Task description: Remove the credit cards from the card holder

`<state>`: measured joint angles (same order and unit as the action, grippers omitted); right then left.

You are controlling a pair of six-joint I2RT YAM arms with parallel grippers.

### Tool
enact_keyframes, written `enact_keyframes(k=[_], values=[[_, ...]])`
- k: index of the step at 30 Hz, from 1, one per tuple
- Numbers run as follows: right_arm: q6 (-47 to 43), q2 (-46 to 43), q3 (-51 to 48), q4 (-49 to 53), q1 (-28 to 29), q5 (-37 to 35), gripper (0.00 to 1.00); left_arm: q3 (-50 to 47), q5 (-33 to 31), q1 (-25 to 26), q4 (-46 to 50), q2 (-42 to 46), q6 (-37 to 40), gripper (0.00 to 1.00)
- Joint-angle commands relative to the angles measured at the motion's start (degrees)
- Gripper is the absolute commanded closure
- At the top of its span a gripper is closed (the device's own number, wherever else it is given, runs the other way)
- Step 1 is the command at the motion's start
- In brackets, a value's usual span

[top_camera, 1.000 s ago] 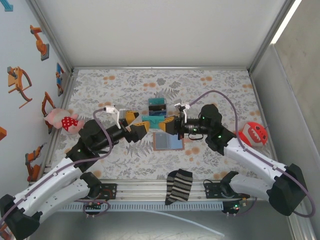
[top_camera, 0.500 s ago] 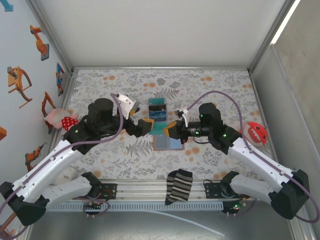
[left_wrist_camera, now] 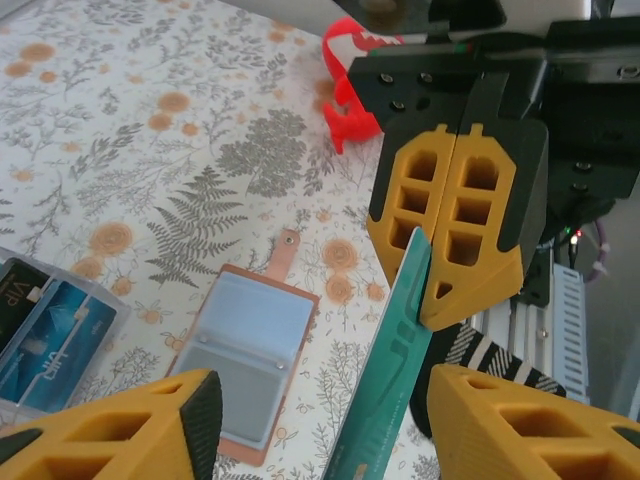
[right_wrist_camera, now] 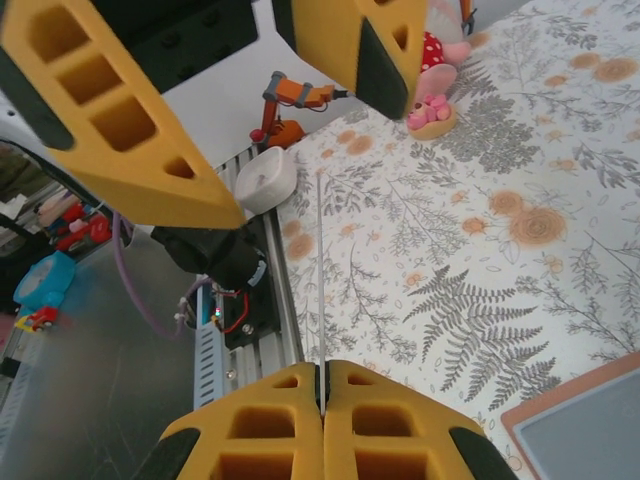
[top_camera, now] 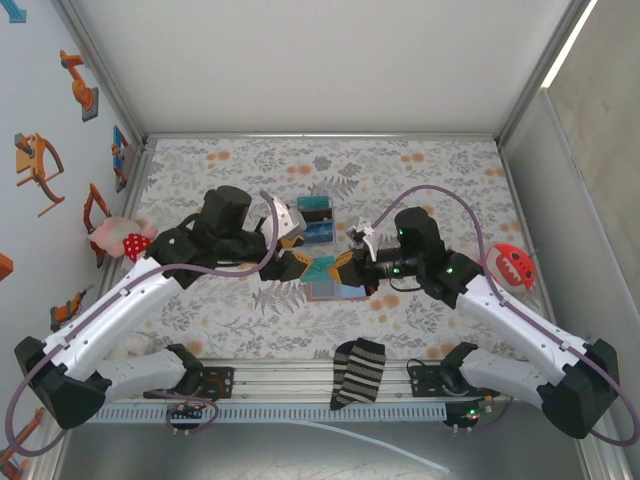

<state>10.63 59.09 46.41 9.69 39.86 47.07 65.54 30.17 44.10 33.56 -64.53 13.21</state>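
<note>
My right gripper [top_camera: 343, 268] [right_wrist_camera: 322, 375] is shut on one end of a teal credit card [top_camera: 323, 267] [left_wrist_camera: 395, 370], held above the table and seen edge-on [right_wrist_camera: 320, 280] in the right wrist view. The card's free end reaches between the yellow fingers [left_wrist_camera: 530, 425] of my left gripper [top_camera: 303, 264] [left_wrist_camera: 322, 388]; its jaws stand apart on either side without touching it. The card holder [top_camera: 336, 291] [left_wrist_camera: 240, 360] lies open on the table below, light-blue inside up, tan rim and tab showing. More cards [left_wrist_camera: 50, 320] lie in a blue-teal-black boxy object [top_camera: 315, 220] behind it.
A striped sock [top_camera: 358, 370] lies at the near edge by the rail. A red toy [top_camera: 508, 266] sits at the right and a pink plush [top_camera: 128, 243] at the left. The flowered mat [top_camera: 420, 180] is bare toward the back wall.
My left arm swung right and turned its gripper toward the card in the right gripper. Its jaws have narrowed around the card's free end. The right gripper shifted slightly toward me.
</note>
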Motion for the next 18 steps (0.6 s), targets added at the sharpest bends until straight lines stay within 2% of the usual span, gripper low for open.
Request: enact_keyframes(k=[1,6,11,14,18], values=[[-1.6,-0.5,1.8,0.2,0.3,2.7,1.00,2.9,5.5,-0.3,5.2,-2.0,7.2,0.45],[-1.8,-0.4,1.6,0.3,0.2,3.0,1.00,4.6,8.4,-0.3,8.9,-5.3,10.4,0.52],[-1.9,-0.4,1.7,0.5,0.2,3.1,1.00,5.2,8.9,-0.4,9.9,-7.1,11.5,0.75],[-2.1,-0.3,1.6,0.5,0.2,2.6,1.00,5.0,9.1,-0.3,9.8,-7.3,11.9,0.98],[-2.2,-0.3,1.4,0.9,0.2,0.0,1.00,4.7,8.7,-0.4,8.5,-7.0,12.3,1.00]])
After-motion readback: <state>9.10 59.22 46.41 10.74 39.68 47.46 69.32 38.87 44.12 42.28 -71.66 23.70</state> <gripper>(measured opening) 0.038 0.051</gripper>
